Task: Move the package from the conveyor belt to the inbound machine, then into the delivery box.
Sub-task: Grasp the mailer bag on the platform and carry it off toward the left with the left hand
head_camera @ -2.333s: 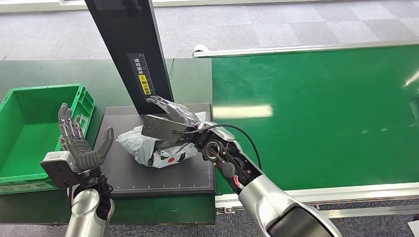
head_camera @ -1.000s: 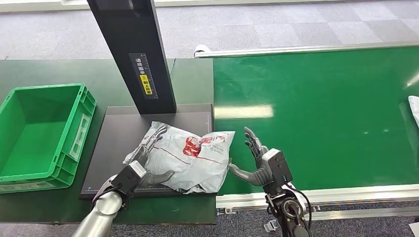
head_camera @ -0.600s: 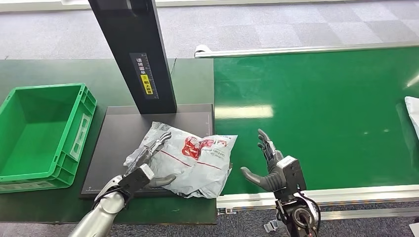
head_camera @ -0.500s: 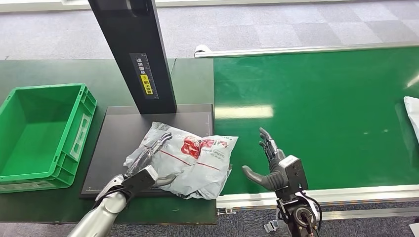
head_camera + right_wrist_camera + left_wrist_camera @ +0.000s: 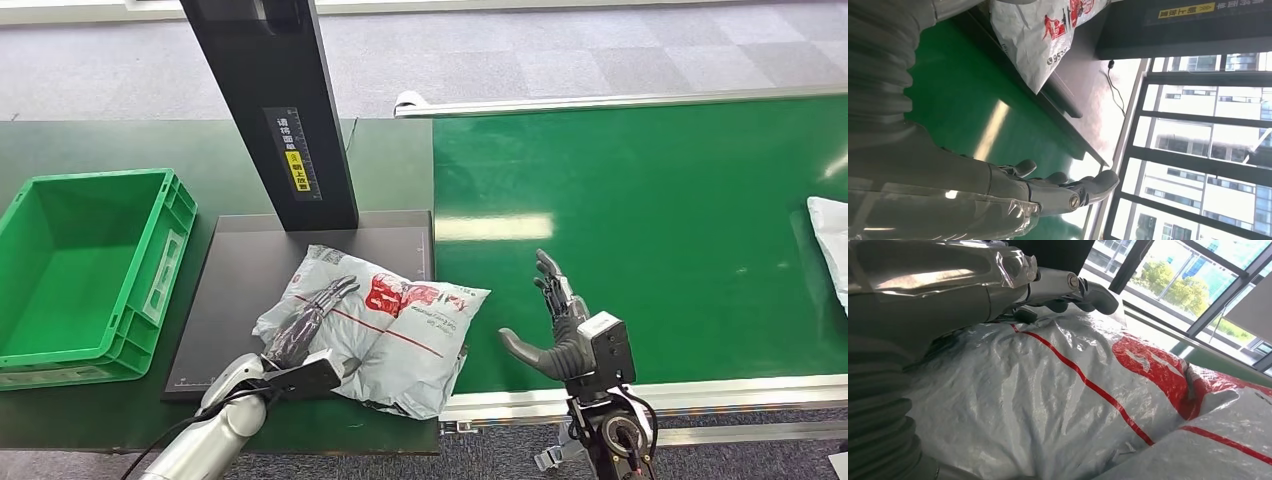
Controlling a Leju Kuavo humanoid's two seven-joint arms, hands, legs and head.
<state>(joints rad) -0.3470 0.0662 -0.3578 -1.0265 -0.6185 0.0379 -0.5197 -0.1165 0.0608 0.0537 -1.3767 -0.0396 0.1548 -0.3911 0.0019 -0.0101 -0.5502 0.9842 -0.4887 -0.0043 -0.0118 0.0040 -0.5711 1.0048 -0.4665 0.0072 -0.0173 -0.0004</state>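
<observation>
Sitting on the black scanner plate [image 5: 240, 300] right now is the package [image 5: 395, 325], a crinkly white plastic bag with red stripes and red print, with its right corner hanging over the plate's edge toward the green conveyor belt [image 5: 640, 230]. The left robot hand [image 5: 305, 330] lies flat on top of the bag's left side, fingers stretched out along it and touching the plastic, not wrapped around anything as far as I can see. The right robot hand [image 5: 560, 335] is up over the belt's near edge, just beside the bag but apart from it, fingers spread and holding nothing. A black post [image 5: 275, 110] stands at the back of the plate. The green box [image 5: 165, 250] sits left of the plate on the surface. Another white bag [image 5: 830, 235] pokes in at the belt's far right.
</observation>
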